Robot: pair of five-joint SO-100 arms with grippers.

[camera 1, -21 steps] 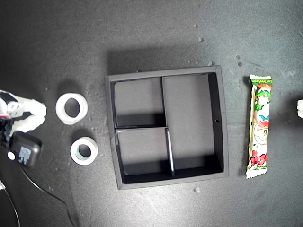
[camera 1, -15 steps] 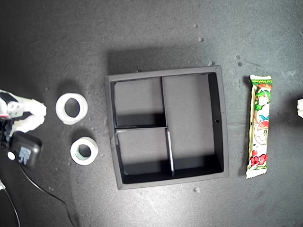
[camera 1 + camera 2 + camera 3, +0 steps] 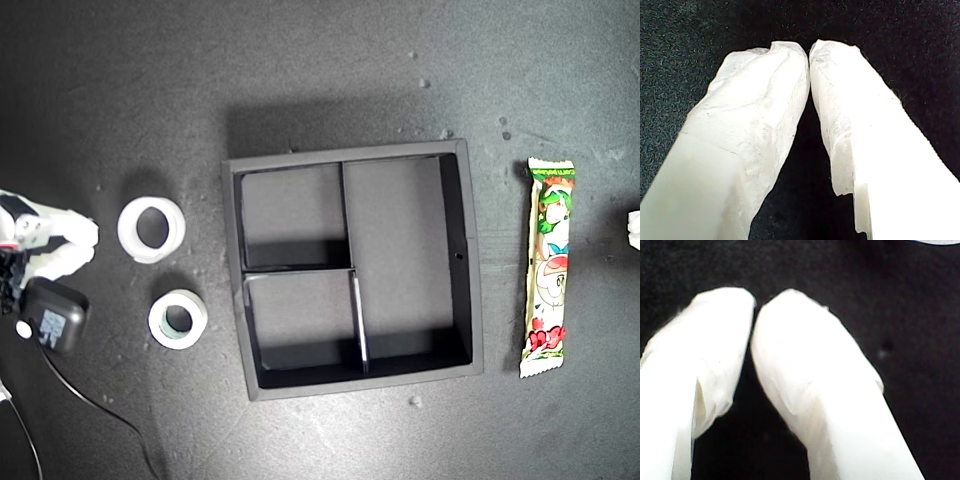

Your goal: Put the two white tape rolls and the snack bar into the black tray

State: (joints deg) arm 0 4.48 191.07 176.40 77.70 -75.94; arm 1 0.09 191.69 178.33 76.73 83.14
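Close before each wrist camera, my first tool (image 3: 809, 50) and my second tool (image 3: 756, 302) have their white tips pressed together, holding nothing, over dark surface (image 3: 330, 60). Farther out, the black tray (image 3: 354, 385) sits empty mid-surface; both white tape rolls (image 3: 151, 229) (image 3: 178, 319) lie toward the exterior view's left, the snack bar (image 3: 548, 268) toward its right.

Unreadable red lettering on snack bar (image 3: 549, 268)

At the exterior view's left edge a white arm (image 3: 45, 245) is cut off; at the right edge only a white sliver (image 3: 633, 230) shows. A blurred pale rim (image 3: 937, 241) is clipped in the second wrist view.
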